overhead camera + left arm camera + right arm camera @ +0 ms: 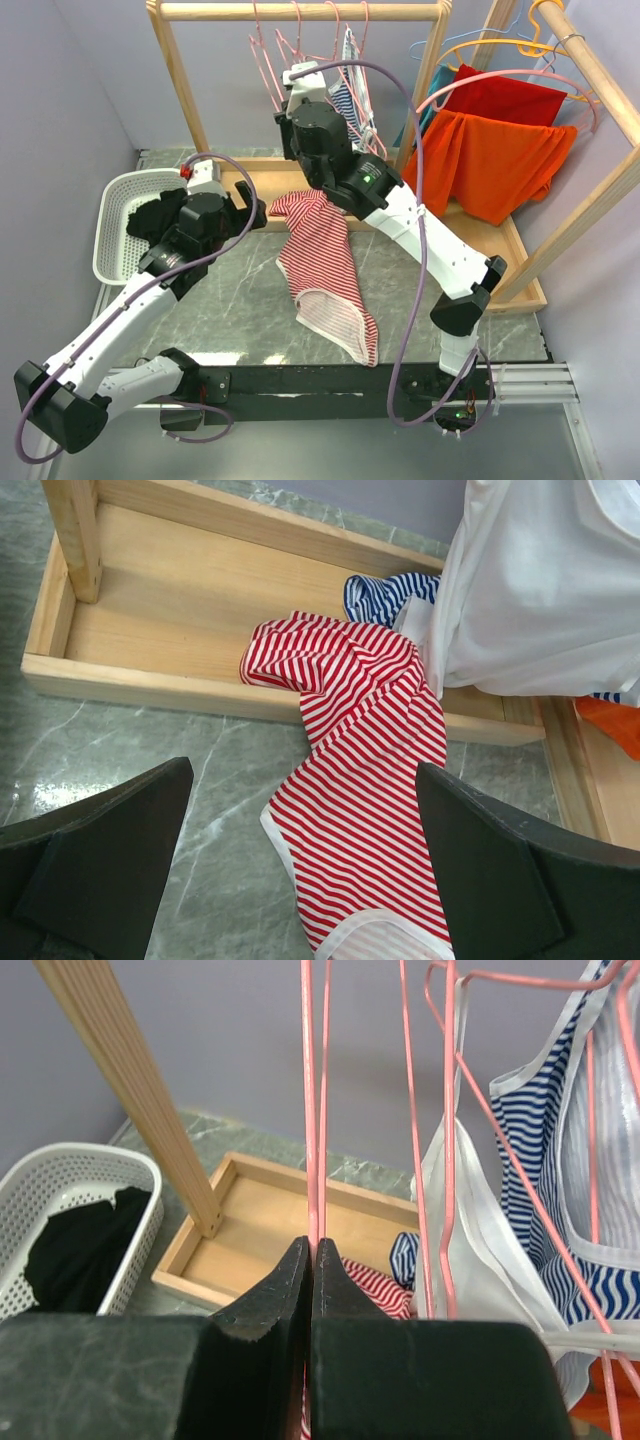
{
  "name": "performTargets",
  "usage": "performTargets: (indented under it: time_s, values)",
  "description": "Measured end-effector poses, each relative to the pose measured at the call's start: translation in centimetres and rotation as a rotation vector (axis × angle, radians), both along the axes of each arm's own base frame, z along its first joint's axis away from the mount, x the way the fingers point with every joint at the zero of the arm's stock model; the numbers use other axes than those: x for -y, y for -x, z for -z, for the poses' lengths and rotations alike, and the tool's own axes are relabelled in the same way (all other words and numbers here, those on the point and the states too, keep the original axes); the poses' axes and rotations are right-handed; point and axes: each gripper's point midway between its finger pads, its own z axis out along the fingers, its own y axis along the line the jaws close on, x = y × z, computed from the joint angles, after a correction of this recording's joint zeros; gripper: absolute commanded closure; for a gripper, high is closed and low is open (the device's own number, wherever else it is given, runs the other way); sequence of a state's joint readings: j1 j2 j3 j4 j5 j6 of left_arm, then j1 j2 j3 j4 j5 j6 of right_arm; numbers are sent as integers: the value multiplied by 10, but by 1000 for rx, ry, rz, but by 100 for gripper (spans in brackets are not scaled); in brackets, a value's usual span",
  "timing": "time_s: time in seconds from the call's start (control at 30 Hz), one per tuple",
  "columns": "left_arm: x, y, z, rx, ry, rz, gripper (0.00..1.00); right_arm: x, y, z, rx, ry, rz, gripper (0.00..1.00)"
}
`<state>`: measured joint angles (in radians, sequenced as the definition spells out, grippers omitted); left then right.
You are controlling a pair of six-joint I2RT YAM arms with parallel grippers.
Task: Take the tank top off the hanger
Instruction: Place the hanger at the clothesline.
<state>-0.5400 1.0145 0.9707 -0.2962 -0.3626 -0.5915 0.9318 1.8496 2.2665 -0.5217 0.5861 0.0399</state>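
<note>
Tank top [365, 810] — lower end below the left wrist view; hanger [310, 1110] — hook above the right wrist view

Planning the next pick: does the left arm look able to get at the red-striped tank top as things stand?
Probably yes. The left gripper is open and faces the red-striped tank top, lying on the table with nothing between them. The right gripper is shut on a pink hanger, higher up.
</note>
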Motion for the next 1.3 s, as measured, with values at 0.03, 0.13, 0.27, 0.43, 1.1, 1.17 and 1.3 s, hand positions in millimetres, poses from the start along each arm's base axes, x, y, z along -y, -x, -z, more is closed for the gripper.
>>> performTargets:
  time_s: [0.03, 0.13, 0.27, 0.43, 1.1, 1.17, 1.3]
  values:
    - [0, 0, 1, -2, -1, 1, 0, -1, 0, 2, -5, 5, -5, 100]
    - [2, -1, 5, -13, -5, 7, 1, -2, 0, 7, -19, 9, -13, 100]
    - [4, -3, 9, -25, -13, 12, 1, 0, -6, 15, -36, 2, -14, 100]
    - [7, -3, 11, -32, -12, 25, 1, 4, -11, 36, -75, 18, -13, 100]
    - [21, -9, 24, -59, -8, 75, 1, 87, 94, -53, 51, -219, -143, 14]
    - [28, -11, 33, -77, -5, 101, 1, 117, 124, -57, 90, -294, -172, 14]
    - [45, -18, 66, -153, -32, 141, 1, 173, 171, -63, 169, -440, -189, 13]
